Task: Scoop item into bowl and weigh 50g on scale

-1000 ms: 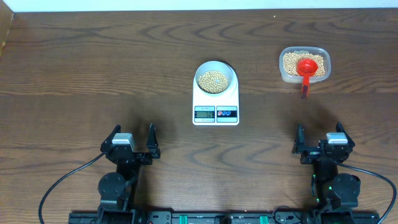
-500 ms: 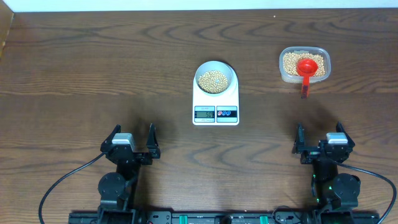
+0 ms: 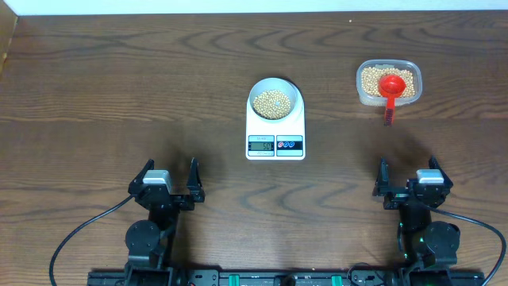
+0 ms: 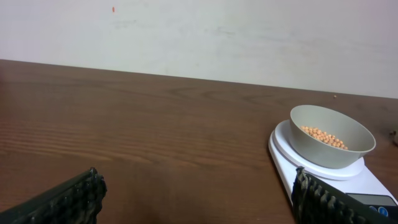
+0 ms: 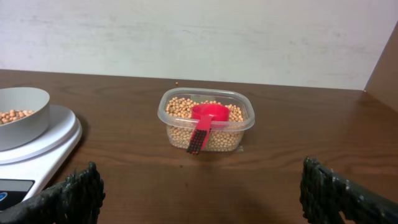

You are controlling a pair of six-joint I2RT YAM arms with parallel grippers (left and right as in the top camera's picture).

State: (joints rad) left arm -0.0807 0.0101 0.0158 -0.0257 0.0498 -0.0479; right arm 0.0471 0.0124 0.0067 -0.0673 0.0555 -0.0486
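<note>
Nothing had moved: the small tan beans (image 3: 271,102) stayed in the round pale grey bowl (image 3: 298,96) on the flat white scale (image 3: 256,130) at 12 o'clock, the left gripper (image 3: 168,172) and right gripper (image 3: 408,176) rested open and empty, so weighing looked done.

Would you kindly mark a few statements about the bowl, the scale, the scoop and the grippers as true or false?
1. The bowl sits on the scale. True.
2. The red scoop lies on the table beside the tub. False: it rests in the tub on the beans there, with its handle over the rim.
3. The bowl is empty. False: it holds a layer of beans.
4. The left gripper and the right gripper are both open and hold nothing. True.
5. The tub stands on the left arm's side of the scale. False: it stands on the right arm's side.
</note>
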